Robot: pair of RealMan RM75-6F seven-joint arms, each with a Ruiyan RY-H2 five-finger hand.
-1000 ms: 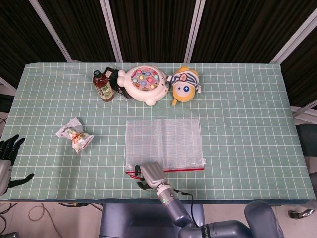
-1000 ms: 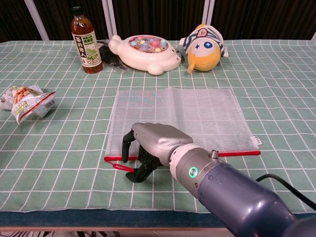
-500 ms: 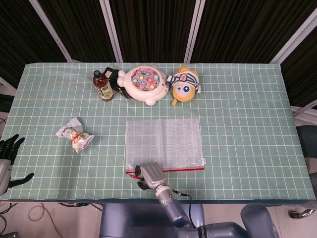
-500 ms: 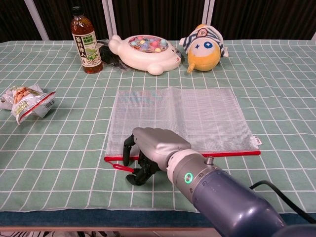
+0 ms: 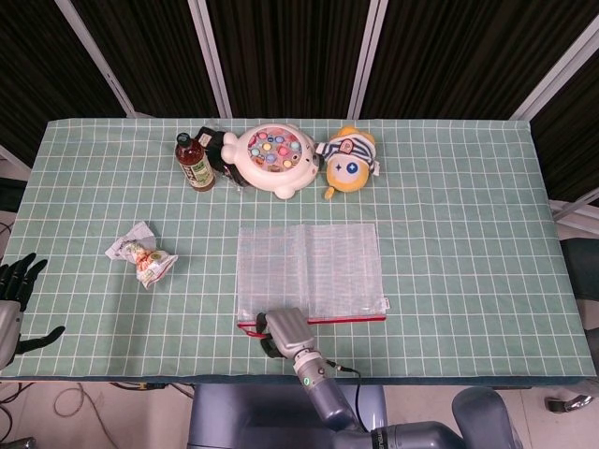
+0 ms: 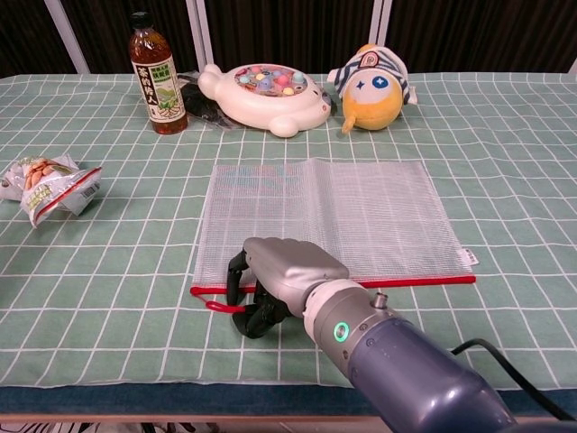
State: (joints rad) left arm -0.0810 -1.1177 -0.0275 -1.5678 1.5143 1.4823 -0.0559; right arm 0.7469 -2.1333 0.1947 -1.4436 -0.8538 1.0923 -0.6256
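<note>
A clear mesh pouch with a red zipper strip along its near edge lies flat in the middle of the table. My right hand rests at the pouch's near left corner, close to the table's front edge. Its fingers are curled in around the red zipper pull, whose loop sticks out to the left. The head view shows the same right hand at that corner. My left hand hangs off the table's far left side, fingers apart and holding nothing.
A brown bottle, a white fishing-game toy and a yellow plush doll stand in a row at the back. A crumpled snack bag lies at the left. The green checked cloth covers the table.
My right hand's fingers have curled in tighter around the red zipper pull, and the hand has stayed in about the same place. The left hand has not moved.
</note>
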